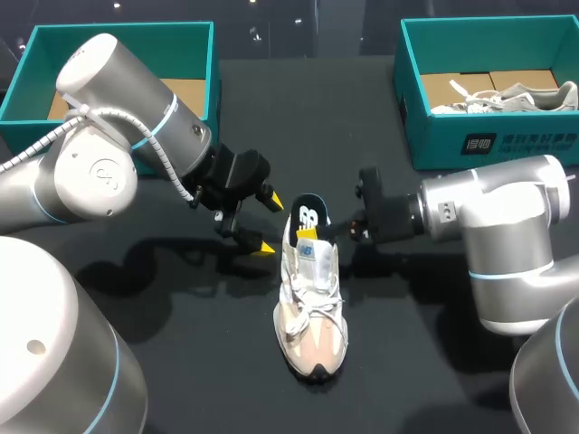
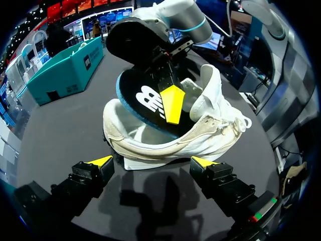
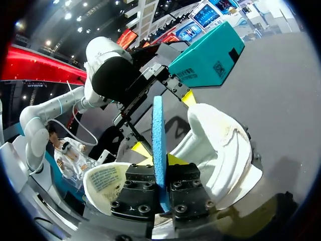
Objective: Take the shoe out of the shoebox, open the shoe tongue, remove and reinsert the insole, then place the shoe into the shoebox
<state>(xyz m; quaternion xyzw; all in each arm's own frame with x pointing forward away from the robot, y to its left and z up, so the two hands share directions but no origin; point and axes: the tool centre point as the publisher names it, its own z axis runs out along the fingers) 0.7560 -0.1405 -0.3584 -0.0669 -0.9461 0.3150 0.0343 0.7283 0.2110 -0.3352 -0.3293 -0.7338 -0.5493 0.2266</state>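
The left arm [image 1: 118,99] and right arm [image 1: 493,208] are thick silver-grey tubes with rounded joints and thin light-blue rings. A white braided cable [image 1: 45,142] runs along the left arm. The left gripper [image 2: 151,161] has black blocky fingers with yellow wedge tips [image 2: 100,161]. The right gripper [image 3: 160,188] shows black blocks with round screws [image 3: 125,184].

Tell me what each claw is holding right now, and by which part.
The right claw pinches the insole by its heel end, which sticks up out of the sneaker. The left claw is open beside the sneaker, holding nothing.

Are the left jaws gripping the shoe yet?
No: the left jaws stand wide open with the shoe ahead of their tips.
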